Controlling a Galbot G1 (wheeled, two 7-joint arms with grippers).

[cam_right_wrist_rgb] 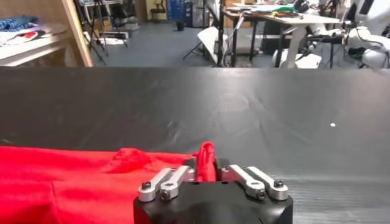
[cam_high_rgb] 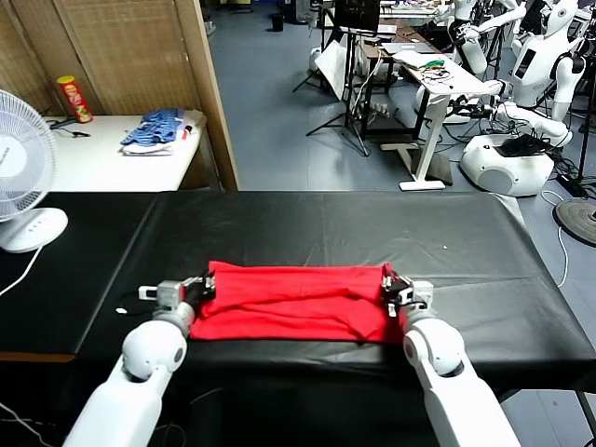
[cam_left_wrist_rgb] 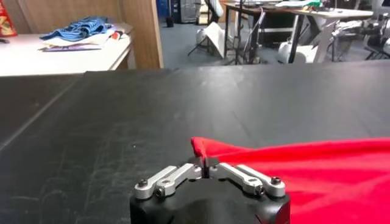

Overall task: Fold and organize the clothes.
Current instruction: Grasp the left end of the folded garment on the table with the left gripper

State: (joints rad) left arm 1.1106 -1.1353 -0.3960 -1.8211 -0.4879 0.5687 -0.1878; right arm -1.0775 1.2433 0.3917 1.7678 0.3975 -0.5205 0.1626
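The clothes [cam_high_rgb: 289, 303], a bright red T-shirt, lie folded into a wide flat band near the front of the black table [cam_high_rgb: 326, 228]. My left gripper [cam_high_rgb: 203, 284] is at the band's far left corner, and in the left wrist view the left gripper [cam_left_wrist_rgb: 204, 162] is shut on a thin edge of the clothes [cam_left_wrist_rgb: 317, 170]. My right gripper [cam_high_rgb: 391, 285] is at the far right corner. In the right wrist view the right gripper [cam_right_wrist_rgb: 207, 165] is partly open around a bunched ridge of the clothes [cam_right_wrist_rgb: 73, 182]. No print or label shows.
A white fan [cam_high_rgb: 20, 177] stands at the table's left end. Behind it a white side table [cam_high_rgb: 112, 163] carries a blue striped heap [cam_high_rgb: 154, 130] and a red can [cam_high_rgb: 74, 99]. Other robots [cam_high_rgb: 521, 102] and desks stand far back right.
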